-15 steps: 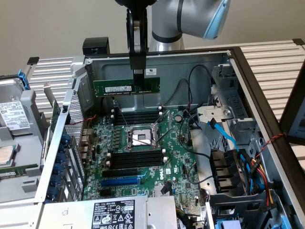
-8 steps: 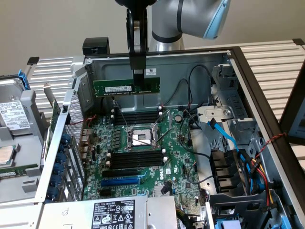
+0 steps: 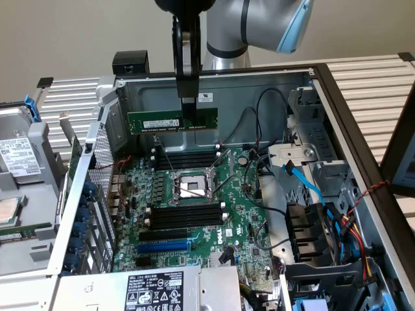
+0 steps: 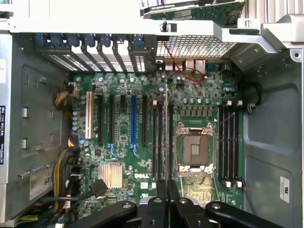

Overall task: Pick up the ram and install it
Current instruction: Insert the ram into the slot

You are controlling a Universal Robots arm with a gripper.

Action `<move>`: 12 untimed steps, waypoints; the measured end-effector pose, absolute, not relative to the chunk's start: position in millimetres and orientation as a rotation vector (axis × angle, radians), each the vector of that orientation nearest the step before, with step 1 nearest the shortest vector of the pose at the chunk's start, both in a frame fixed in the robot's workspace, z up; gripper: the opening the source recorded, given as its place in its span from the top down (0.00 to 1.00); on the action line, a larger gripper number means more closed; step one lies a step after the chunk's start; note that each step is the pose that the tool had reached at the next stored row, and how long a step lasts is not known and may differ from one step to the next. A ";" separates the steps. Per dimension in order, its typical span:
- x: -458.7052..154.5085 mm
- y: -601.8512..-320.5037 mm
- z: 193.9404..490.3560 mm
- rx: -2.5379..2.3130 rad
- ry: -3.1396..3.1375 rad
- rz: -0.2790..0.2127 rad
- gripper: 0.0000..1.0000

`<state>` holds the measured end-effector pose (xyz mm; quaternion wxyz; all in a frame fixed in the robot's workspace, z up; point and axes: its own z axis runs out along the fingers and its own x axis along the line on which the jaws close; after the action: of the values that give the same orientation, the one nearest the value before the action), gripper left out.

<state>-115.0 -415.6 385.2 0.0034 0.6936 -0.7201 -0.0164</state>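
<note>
We see the silver-and-blue robot arm [image 3: 240, 26] pointing straight down into the open grey sheet-metal PC case [image 3: 272, 87]. Its black gripper [image 3: 188, 107] is pinched on the ram [image 3: 155, 121], a thin green circuit-board stick with a white label. The stick hangs level over the big green motherboard [image 3: 207, 207] and its long black plastic slots [image 3: 185, 215].

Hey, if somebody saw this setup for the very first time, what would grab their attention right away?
The end effector holds the ram level in the air, inside the open computer case. Beneath it lies the big green motherboard, with the bare metal processor socket at its middle and black memory slots on either side of the socket.
</note>
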 end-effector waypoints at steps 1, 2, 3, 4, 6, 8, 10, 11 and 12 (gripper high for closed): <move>-115.0 -415.6 383.4 2.175 -2.258 -0.052 0.88; -115.0 -415.6 381.5 2.175 -2.258 -0.052 0.88; -114.9 -415.6 379.7 2.175 -2.258 -0.052 0.88; -114.9 -415.7 377.9 2.175 -2.258 -0.052 0.88; -114.9 -415.8 374.2 2.176 -2.259 -0.050 0.88; -114.9 -415.8 370.7 2.176 -2.259 -0.050 0.88; -114.8 -415.7 367.0 2.176 -2.259 -0.050 0.88; -114.6 -415.7 365.1 2.176 -2.260 -0.050 0.88; -114.4 -415.7 363.4 2.176 -2.260 -0.050 0.88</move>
<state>-114.4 -415.7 363.4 0.0020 0.6936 -0.7202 -0.0161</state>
